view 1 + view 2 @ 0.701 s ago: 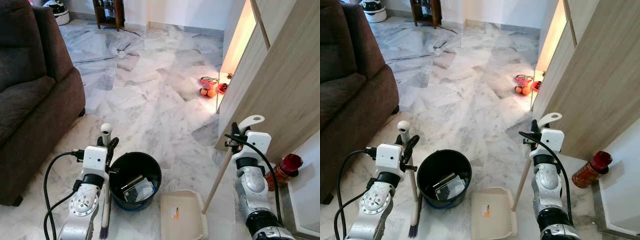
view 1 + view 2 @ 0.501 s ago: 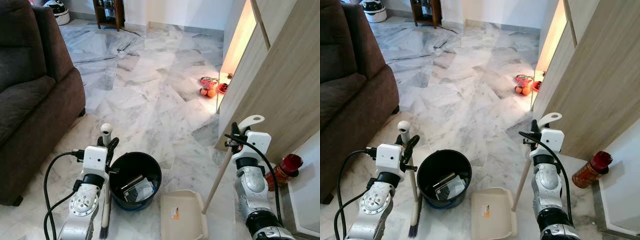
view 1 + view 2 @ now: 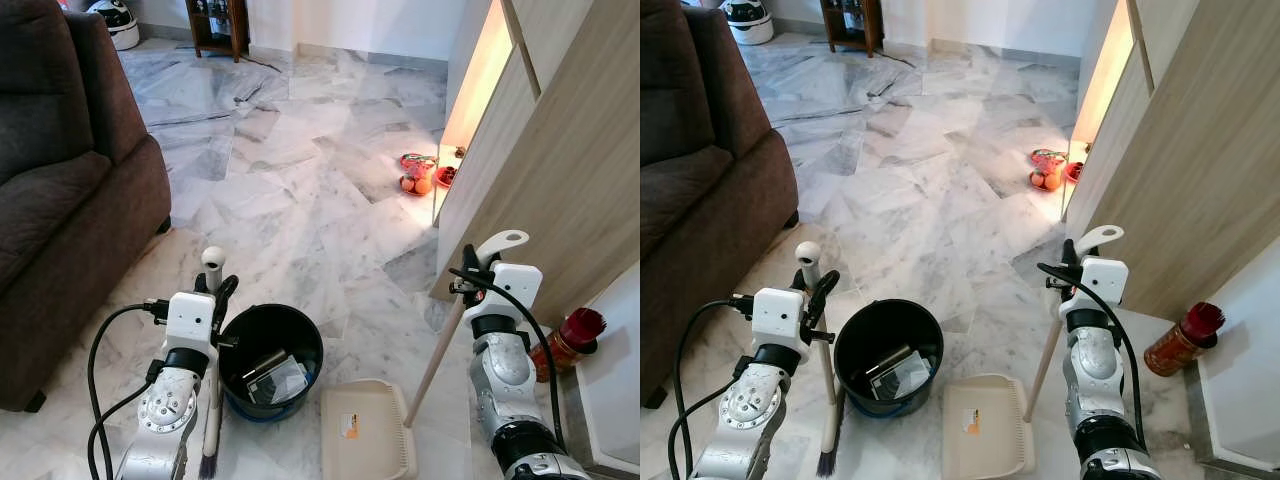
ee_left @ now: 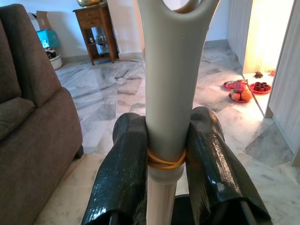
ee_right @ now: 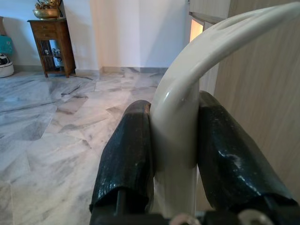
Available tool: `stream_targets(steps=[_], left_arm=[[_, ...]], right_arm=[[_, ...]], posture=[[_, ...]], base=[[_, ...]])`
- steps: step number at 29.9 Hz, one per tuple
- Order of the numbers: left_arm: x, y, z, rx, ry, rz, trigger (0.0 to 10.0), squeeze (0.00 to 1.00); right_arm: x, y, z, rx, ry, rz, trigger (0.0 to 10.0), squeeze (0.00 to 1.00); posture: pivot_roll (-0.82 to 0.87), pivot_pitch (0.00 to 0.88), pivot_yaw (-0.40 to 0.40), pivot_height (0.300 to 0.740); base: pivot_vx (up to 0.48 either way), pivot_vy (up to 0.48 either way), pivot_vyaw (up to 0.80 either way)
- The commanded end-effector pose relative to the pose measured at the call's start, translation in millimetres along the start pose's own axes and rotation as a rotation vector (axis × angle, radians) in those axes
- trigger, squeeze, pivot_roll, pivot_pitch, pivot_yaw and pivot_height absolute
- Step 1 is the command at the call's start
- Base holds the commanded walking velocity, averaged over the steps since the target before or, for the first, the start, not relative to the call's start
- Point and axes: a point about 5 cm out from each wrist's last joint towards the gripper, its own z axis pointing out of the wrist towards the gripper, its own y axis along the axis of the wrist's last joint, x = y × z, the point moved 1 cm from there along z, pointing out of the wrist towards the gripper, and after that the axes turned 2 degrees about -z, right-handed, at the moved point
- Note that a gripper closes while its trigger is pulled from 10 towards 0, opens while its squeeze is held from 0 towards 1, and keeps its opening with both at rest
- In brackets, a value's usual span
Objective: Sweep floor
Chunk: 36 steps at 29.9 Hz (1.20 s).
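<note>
My left gripper (image 3: 214,290) is shut on the cream handle of a small broom (image 3: 212,400), which stands upright with its dark bristles on the floor beside a black bucket (image 3: 270,359). In the left wrist view both fingers (image 4: 126,173) press on the broom handle (image 4: 168,103). My right gripper (image 3: 470,270) is shut on the looped top of the dustpan handle (image 3: 436,358). The cream dustpan (image 3: 366,443) rests flat on the marble floor, right of the bucket. The right wrist view shows the fingers (image 5: 129,154) clamping that handle (image 5: 178,126).
The bucket holds a few pieces of rubbish (image 3: 272,376). A brown sofa (image 3: 60,190) fills the left side. A wooden cabinet panel (image 3: 540,170) stands on the right, with a red bottle (image 3: 567,338) at its foot. Fruit plates (image 3: 420,175) lie farther off on open marble floor (image 3: 290,190).
</note>
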Motion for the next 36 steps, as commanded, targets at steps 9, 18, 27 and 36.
stream_targets(steps=[9, 18, 27, 36], left_arm=[[-3.8, 10.1, 4.1, -0.049, -0.007, -0.011, 10.0, 0.0], [-4.8, 9.9, 4.2, -0.05, -0.009, -0.019, 10.0, 0.0], [-6.3, 7.9, 4.3, -0.044, -0.015, -0.023, 10.0, 0.0], [-7.9, 7.0, 4.8, -0.044, -0.015, -0.029, 10.0, 0.0]], right_arm=[[0.0, 6.7, 5.8, -0.027, -0.002, 0.005, 10.0, 0.0], [-0.9, 7.7, 5.8, -0.032, 0.0, -0.001, 10.0, 0.0], [-0.2, 7.9, 6.6, -0.032, 0.002, -0.005, 10.0, 0.0], [0.8, 7.3, 7.3, -0.027, 0.007, -0.007, 10.0, 0.0]], posture=[[0.03, 0.11, -0.048, 0.74], [-0.02, 0.117, -0.048, 0.74], [-0.04, 0.1, -0.043, 0.74], [-0.04, 0.085, -0.041, 0.74]], base=[[0.0, 0.0, 0.0], [0.0, 0.0, 0.0], [0.0, 0.0, 0.0], [0.0, 0.0, 0.0]])
